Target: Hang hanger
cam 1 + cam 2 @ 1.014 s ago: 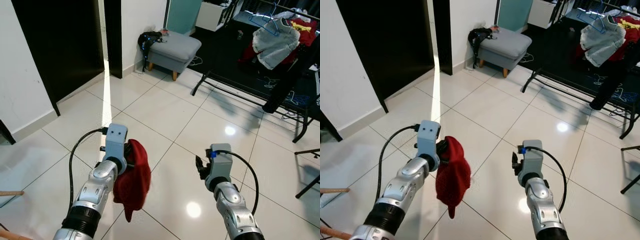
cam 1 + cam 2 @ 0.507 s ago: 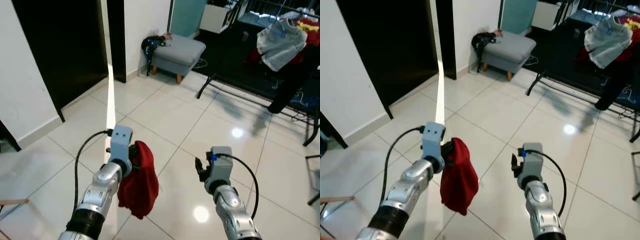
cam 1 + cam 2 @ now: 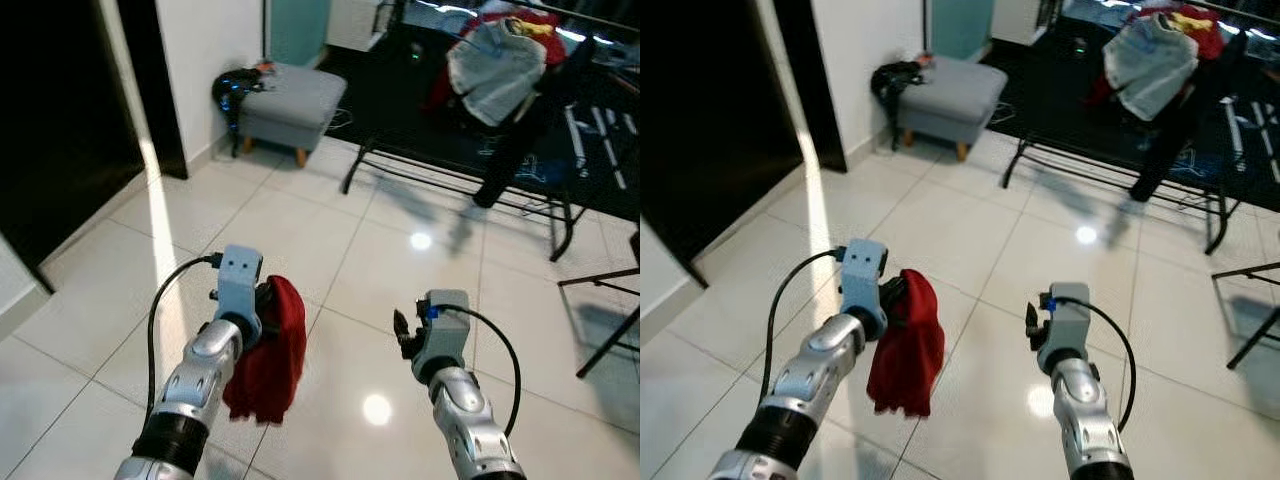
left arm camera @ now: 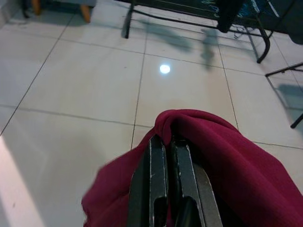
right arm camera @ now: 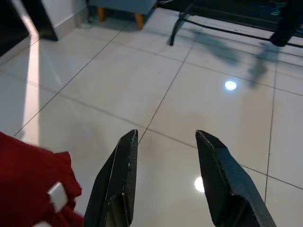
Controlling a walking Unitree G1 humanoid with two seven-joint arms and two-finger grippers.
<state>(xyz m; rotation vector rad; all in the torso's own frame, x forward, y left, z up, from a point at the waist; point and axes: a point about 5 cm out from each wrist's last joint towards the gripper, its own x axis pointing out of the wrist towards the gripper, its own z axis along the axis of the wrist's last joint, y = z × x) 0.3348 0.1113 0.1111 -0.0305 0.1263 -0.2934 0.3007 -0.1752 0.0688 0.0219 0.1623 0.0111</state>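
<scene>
A dark red garment (image 3: 268,350) hangs from my left gripper (image 3: 266,301), which is shut on its upper fold; the cloth drapes over both black fingers (image 4: 158,161) in the left wrist view. No hanger can be made out in the cloth. My right gripper (image 5: 165,135) is open and holds nothing, level with the left one above the tiled floor. A black clothes rack (image 3: 452,172) stands ahead to the right, with a pale grey garment (image 3: 495,58) and red clothes draped over it.
A grey footstool (image 3: 292,96) with a black bag (image 3: 230,88) beside it stands by the white wall ahead on the left. A dark doorway (image 3: 50,130) lies further left. Black stand legs (image 3: 603,310) reach in at the right. Glossy tiles (image 3: 400,250) lie between me and the rack.
The view has swung right, so the rack and footstool sit further left in view. Both arms keep their pose; the red garment still hangs from the left gripper.
</scene>
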